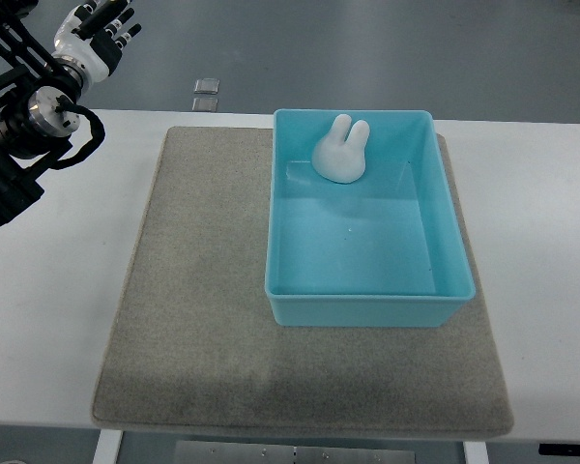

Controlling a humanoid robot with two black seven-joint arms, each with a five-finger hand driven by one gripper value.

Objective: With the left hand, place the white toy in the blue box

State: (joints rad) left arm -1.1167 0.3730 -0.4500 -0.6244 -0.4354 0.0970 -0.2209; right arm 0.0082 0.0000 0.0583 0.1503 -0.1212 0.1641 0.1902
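A white rabbit-shaped toy (341, 151) lies inside the blue box (367, 307), against its far wall. The box stands on a grey mat (193, 280) on the white table. My left hand (99, 34) is raised at the top left corner, beyond the table's far edge, well away from the box. Its fingers are relaxed and hold nothing. The right arm does not show.
The black left arm (19, 135) with its cable hangs over the table's far left corner. Two small grey squares (205, 94) lie on the floor beyond the table's far edge. The mat covers most of the table's middle.
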